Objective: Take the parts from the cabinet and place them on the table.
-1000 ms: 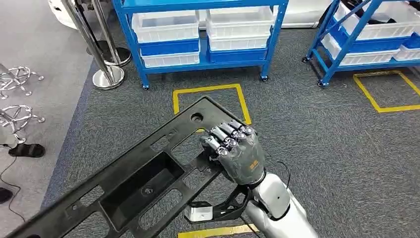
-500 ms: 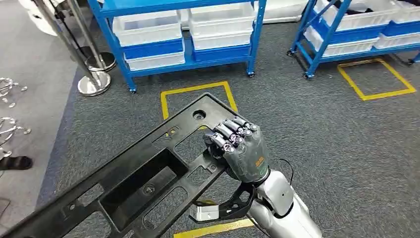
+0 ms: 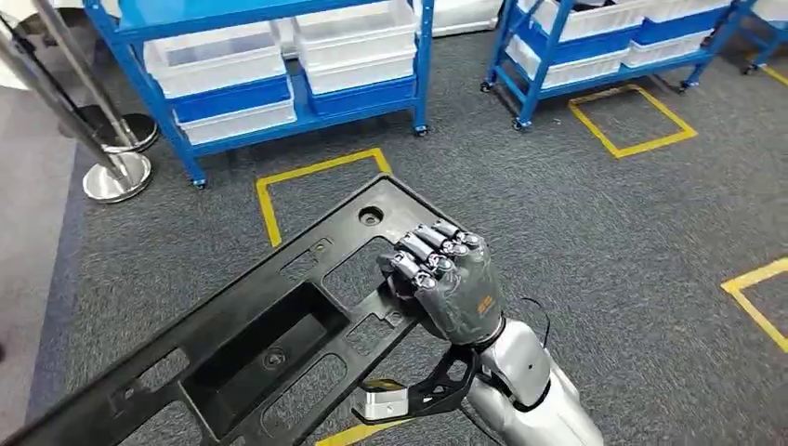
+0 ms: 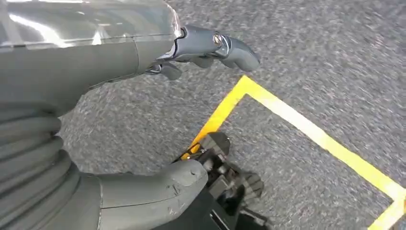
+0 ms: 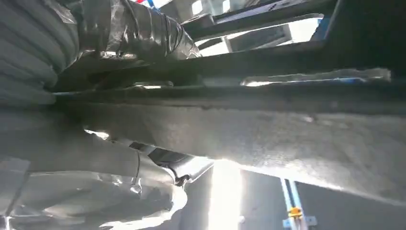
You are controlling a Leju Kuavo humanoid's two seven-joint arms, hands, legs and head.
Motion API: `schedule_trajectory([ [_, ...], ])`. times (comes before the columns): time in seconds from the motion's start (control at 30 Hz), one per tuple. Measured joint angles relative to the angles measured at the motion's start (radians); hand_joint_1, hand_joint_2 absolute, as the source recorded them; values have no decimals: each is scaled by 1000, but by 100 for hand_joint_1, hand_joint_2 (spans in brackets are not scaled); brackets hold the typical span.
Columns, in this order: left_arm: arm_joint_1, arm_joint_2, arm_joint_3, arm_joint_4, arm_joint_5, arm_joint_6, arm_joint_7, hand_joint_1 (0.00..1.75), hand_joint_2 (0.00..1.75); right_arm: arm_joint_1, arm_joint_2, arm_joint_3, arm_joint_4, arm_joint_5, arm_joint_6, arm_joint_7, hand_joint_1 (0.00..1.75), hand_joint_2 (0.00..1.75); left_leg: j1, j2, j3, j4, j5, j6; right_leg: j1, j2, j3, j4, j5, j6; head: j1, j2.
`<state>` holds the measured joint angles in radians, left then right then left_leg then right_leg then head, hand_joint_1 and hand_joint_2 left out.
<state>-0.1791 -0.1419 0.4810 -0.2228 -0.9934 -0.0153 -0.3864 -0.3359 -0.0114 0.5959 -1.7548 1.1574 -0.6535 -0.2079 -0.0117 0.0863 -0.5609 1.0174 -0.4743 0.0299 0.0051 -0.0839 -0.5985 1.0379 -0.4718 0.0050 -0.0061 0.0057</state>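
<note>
Long part [image 3: 251, 325] held slantwise across the foreground, above the carpet [image 3: 604, 242], right hand [image 3: 446, 283] gripping its right end. Beyond it, floor outline [image 3: 311, 181]; behind that, shelving rack [image 3: 269, 65] holding bins [image 3: 218, 56]. Second rack [image 3: 595, 42] further right.

Grey carpet floor [image 3: 604, 232] — yellow tape squares [image 3: 632, 121], blue racks [image 3: 279, 56]

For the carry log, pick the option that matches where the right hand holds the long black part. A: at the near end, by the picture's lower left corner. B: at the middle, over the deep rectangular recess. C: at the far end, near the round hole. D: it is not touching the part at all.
C: in the head view the right hand has its fingers curled over the black part at its far end, close to the round hole.
</note>
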Motion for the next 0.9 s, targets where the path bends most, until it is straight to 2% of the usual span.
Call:
schedule_trajectory([
  [0.03,1,0,0,0,1,-1,0,0,175,0,0,0,-2,0,0,0,175,175,1,9,0,-1,-1,-3,-6,16,-4,2,2,-7,-1,0],
  [0.1,0,-2,-1,0,1,-2,0,0,175,1,0,0,-3,1,2,0,175,175,2,29,5,-3,-1,-10,0,36,-9,3,4,-15,-1,0],
  [0.13,-2,-3,-1,0,1,-2,0,0,175,1,0,0,-5,1,3,0,175,175,3,37,5,0,-5,-16,-4,49,-9,-3,9,-23,0,0],
  [0.17,-3,-3,-2,0,1,-2,0,0,175,0,0,0,-7,1,4,0,175,175,9,-13,-1,16,-23,-27,-9,58,-6,-6,14,-29,0,0],
  [0.2,-3,-3,-2,0,1,-2,0,0,175,-3,0,0,-7,2,6,0,175,175,13,-53,-17,60,-58,-30,-11,67,-8,-6,16,-33,-1,0],
  [0.23,-1,-3,-2,0,1,-2,0,0,175,-3,1,0,-7,2,6,0,175,175,15,-70,-46,130,-98,-33,-11,76,-9,-6,17,-36,-1,0],
  [0.27,1,-3,-2,0,1,-2,0,0,175,-3,1,0,-7,3,6,0,175,175,16,-76,-82,211,-134,-35,-10,89,-10,-6,18,-37,-1,0],
  [0.3,4,-3,-2,0,1,-3,0,0,175,-2,1,0,-7,3,6,0,175,175,16,-77,-116,283,-158,-37,-9,103,-12,-5,19,-38,-1,0],
  [0.33,6,-3,-2,0,1,-3,0,0,175,-2,1,0,-7,4,6,0,175,175,16,-77,-132,315,-157,-36,-9,116,-12,-4,19,-38,-1,0],
  [0.37,6,-3,-2,0,1,-3,0,0,175,-2,1,0,-7,5,6,0,175,175,16,-77,-125,294,-130,-35,-9,130,-12,-3,20,-38,-1,0],
  [0.4,5,-3,-2,0,1,-3,0,0,175,-2,1,0,-7,6,6,0,175,175,16,-80,-97,230,-86,-32,-9,145,-11,-1,20,-38,-1,0],
  [0.43,4,-3,-2,0,1,-3,0,0,175,-2,1,0,-7,6,6,0,175,175,17,-91,-58,143,-37,-27,-9,158,-11,1,20,-37,-1,0],
  [0.47,3,-3,-2,0,1,-3,0,0,175,-2,1,0,-7,7,6,0,175,175,18,-121,-20,57,5,-23,-10,169,-10,3,19,-37,-1,0],
  [0.5,4,-3,-2,0,0,-5,0,0,175,-3,1,0,-7,7,6,0,175,175,21,-169,-6,27,-8,-19,-7,179,-16,3,22,-30,0,0],
  [0.53,4,-3,-3,0,-1,-8,0,0,175,-3,1,0,-8,8,6,2,175,175,21,-164,-1,6,-4,-20,-11,193,-23,6,26,-23,-1,0],
  [0.57,3,-3,-5,0,-1,-8,-1,0,175,-3,1,0,-8,8,6,3,175,175,17,-156,-4,9,-4,-19,-16,202,-29,3,31,-15,0,0],
  [0.63,-1,-4,-6,0,-1,-8,-2,0,175,-2,-1,0,-10,9,6,6,175,175,14,-137,-1,0,3,-9,-18,223,-32,-5,40,-1,0,0],
  [0.67,-6,-7,-7,0,-1,-8,-3,0,175,-1,-2,0,-12,10,6,6,175,175,26,-120,4,-17,14,2,-18,211,-36,5,30,2,-1,0],
  [0.7,-9,-7,-8,0,0,-8,-5,0,175,-2,-3,0,-15,10,6,6,175,175,22,-109,7,-24,18,7,-8,155,-49,33,6,3,1,0],
  [0.73,-11,-8,-8,0,0,-8,-6,0,175,-3,-3,0,-16,11,6,7,175,175,19,-96,6,-25,19,14,-9,121,-82,102,-37,7,1,0],
  [0.8,-7,-7,-8,0,0,-9,-6,0,175,-2,-4,0,-16,11,6,8,175,175,14,-67,3,-24,18,15,-12,96,-150,250,-104,11,2,0],
  [0.83,-7,-6,-8,0,0,-9,-6,0,175,-1,-5,0,-16,11,6,8,175,175,14,-52,0,-23,18,15,-14,92,-170,291,-113,12,2,0],
  [0.87,-7,-6,-8,0,1,-9,-6,0,175,-1,-5,0,-16,11,7,8,175,175,14,-39,-1,-22,17,14,-16,89,-165,287,-99,14,2,0],
  [0.9,-8,-7,-9,0,2,-10,-9,0,175,-1,-5,0,-16,13,7,8,175,175,14,-26,-1,-21,16,13,-18,84,-136,237,-66,15,2,0],
])
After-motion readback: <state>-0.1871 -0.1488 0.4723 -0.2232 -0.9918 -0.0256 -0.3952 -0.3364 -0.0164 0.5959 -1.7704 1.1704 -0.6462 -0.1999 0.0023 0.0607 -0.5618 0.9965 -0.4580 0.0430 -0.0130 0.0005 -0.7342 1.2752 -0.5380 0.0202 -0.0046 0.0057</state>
